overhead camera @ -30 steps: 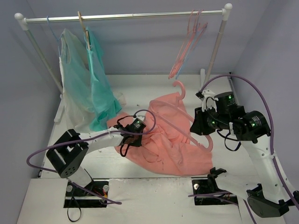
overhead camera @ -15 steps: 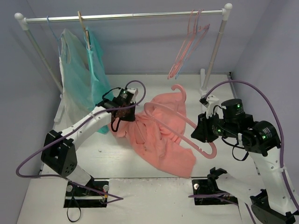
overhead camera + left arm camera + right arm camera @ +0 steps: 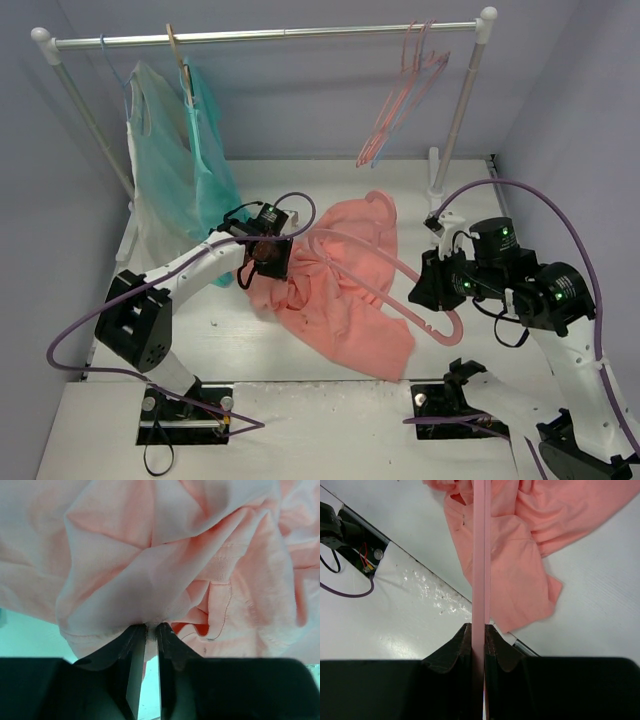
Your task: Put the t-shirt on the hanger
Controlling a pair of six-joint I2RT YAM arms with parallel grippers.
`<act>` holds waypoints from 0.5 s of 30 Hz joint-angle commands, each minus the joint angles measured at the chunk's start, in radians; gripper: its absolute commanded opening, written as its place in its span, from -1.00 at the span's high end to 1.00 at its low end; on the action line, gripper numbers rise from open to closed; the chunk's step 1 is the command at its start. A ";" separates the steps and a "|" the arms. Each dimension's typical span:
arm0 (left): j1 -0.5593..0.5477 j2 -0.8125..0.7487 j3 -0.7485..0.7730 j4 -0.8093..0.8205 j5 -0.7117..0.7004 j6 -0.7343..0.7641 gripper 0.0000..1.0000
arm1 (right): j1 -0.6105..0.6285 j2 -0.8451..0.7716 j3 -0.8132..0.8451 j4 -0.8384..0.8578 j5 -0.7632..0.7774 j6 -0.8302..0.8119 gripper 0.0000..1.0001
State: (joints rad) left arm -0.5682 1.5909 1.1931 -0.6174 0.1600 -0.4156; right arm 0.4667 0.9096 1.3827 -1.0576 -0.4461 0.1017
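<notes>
My left gripper [image 3: 151,626] pinches a fold of the t-shirt [image 3: 165,545]; my right gripper [image 3: 479,628] clamps the hanger [image 3: 481,540]. Threading stage: next, I judge, the shirt opening needs drawing over the hanger arm ahead.

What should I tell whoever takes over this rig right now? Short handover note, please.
Left gripper: shut on a bunched fold of the t-shirt.
Right gripper: shut on the hanger, holding it across the shirt.
The shirt is crumpled, mostly on the table.
Done: both things gripped.
Left: get the hanger into the shirt and seat the shoulders; I cannot tell whether any of it is inside yet.
</notes>
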 commanded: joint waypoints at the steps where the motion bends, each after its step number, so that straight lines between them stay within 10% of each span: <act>1: -0.001 -0.054 0.010 0.031 -0.002 -0.003 0.66 | 0.010 0.003 -0.002 0.056 -0.031 -0.016 1.00; 15: -0.001 -0.049 0.043 0.038 0.004 -0.005 0.85 | 0.030 0.008 -0.030 0.053 -0.031 -0.016 1.00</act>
State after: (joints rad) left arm -0.5682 1.5894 1.1805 -0.5941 0.1600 -0.4236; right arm 0.4866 0.9096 1.3586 -1.0538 -0.4545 0.0994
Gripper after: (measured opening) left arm 0.087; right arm 0.121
